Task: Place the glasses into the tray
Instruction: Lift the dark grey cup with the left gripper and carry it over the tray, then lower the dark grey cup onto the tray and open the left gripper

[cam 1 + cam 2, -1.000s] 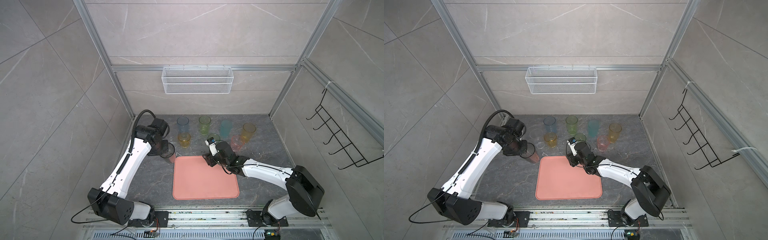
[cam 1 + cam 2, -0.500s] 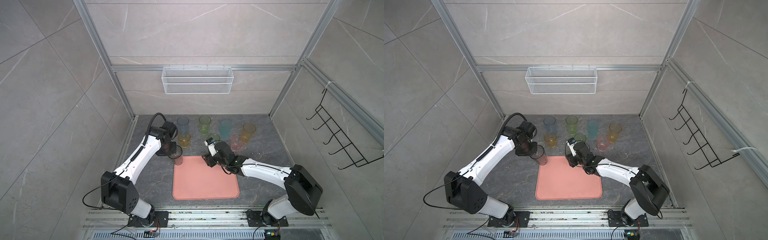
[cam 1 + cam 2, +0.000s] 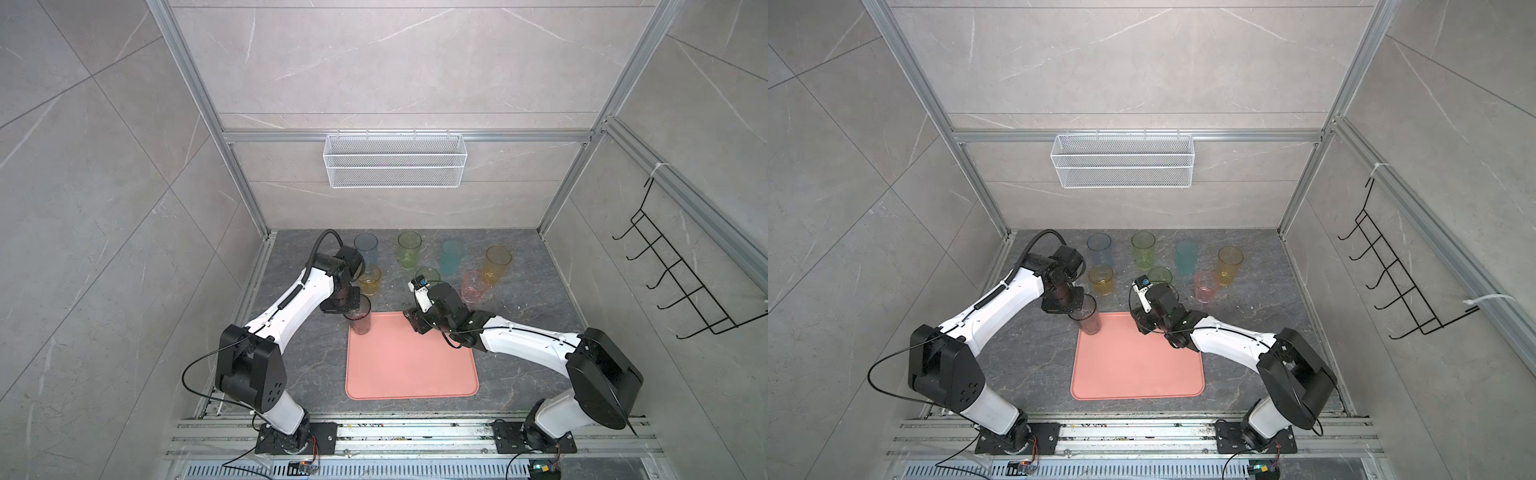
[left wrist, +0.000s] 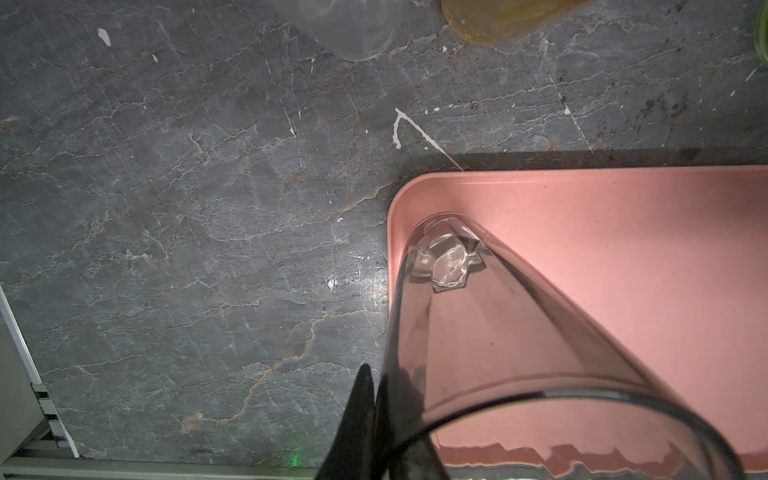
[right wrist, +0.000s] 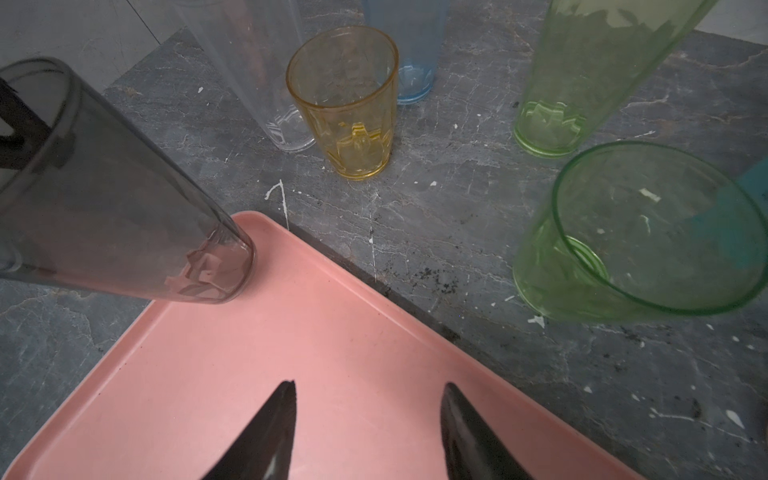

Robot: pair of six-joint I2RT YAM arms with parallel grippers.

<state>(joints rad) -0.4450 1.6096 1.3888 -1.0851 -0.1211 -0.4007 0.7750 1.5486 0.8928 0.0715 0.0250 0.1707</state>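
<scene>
in both top views the left gripper (image 3: 352, 311) is clamped on the rim of the smoky grey glass (image 3: 360, 322), which stands upright at the far left corner of the tray (image 3: 411, 365). left wrist: glass base lies inside the tray rim. right wrist: right gripper (image 5: 368, 388) open, empty, above the tray. step judged: setting down. next: release, lift clear.

Finding: I read no text, label, brand, number or sign anywhere in these views.

Two items checked closely:
- A small white tag (image 3: 419, 286) with a blue spot sits on my right arm (image 3: 519, 338). In both top views it is too small to read.
- The raised moulding in the base of the amber glass (image 5: 345, 104), seen from the right wrist, forms no letter or figure I can make out.
</scene>
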